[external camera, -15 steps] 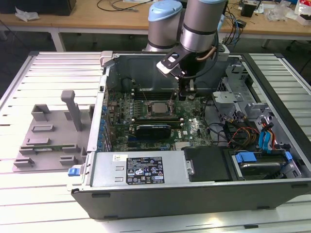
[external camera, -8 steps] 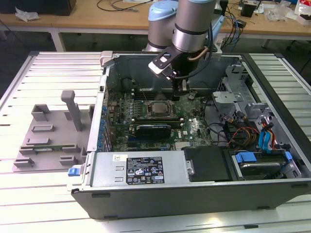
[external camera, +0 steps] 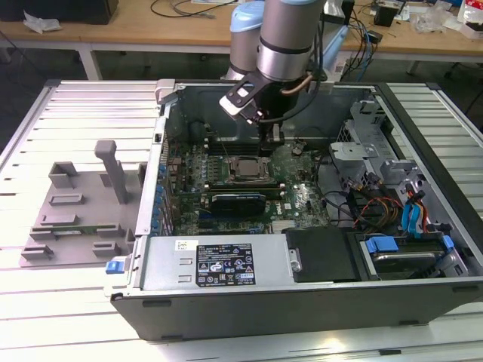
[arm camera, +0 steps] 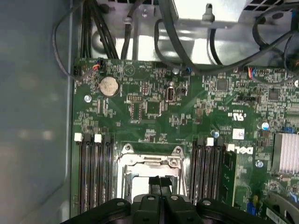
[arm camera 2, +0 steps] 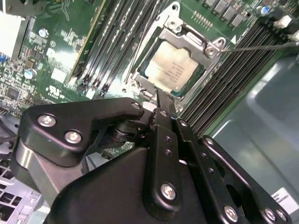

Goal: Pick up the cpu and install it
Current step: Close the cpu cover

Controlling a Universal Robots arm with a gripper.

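The cpu (external camera: 245, 167) lies flat in its metal-framed socket (external camera: 226, 161) on the green motherboard inside the open computer case. Its silvery top (arm camera 2: 172, 69) is bare in the second wrist view, with the frame (arm camera 2: 174, 18) around it. My gripper (external camera: 269, 145) hangs just above the motherboard at the socket's edge, on the exterior view's right of the cpu. Its black fingers (arm camera 2: 161, 100) are pressed together with nothing between them. In the first wrist view the gripper (arm camera: 159, 183) stands over the socket frame (arm camera: 152, 161).
Black memory slots (arm camera: 93, 172) flank the socket. A long black expansion card (external camera: 238, 202) lies in front of it. Cables (external camera: 377, 207) and drive bays fill the case's right. A thin metal lever (arm camera 2: 261, 45) juts from the socket. A grey fixture (external camera: 79, 207) sits outside, left.
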